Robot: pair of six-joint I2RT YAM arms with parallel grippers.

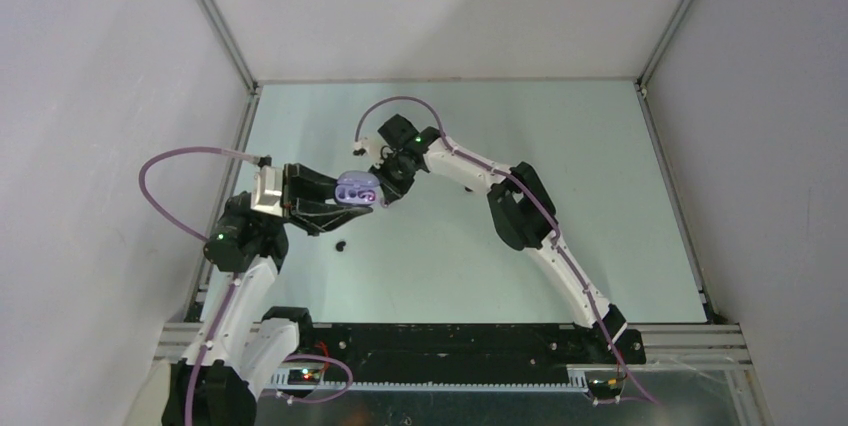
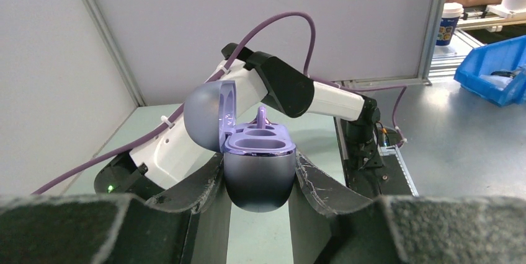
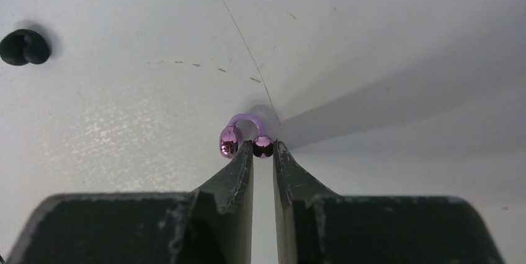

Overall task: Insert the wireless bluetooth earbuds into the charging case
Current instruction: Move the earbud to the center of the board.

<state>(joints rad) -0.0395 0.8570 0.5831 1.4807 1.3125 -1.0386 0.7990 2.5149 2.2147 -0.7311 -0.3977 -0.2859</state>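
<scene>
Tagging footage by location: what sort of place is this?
Probably a robotics lab or workshop: white panel walls on aluminium frame posts box in the pale table, and beyond them sit a blue plastic bin and a paper cup.

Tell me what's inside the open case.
The case, held by the left gripper, shows a lilac tray with two wells. A lilac stem stands up at the far one. The well bottoms are hidden by the rim.
</scene>
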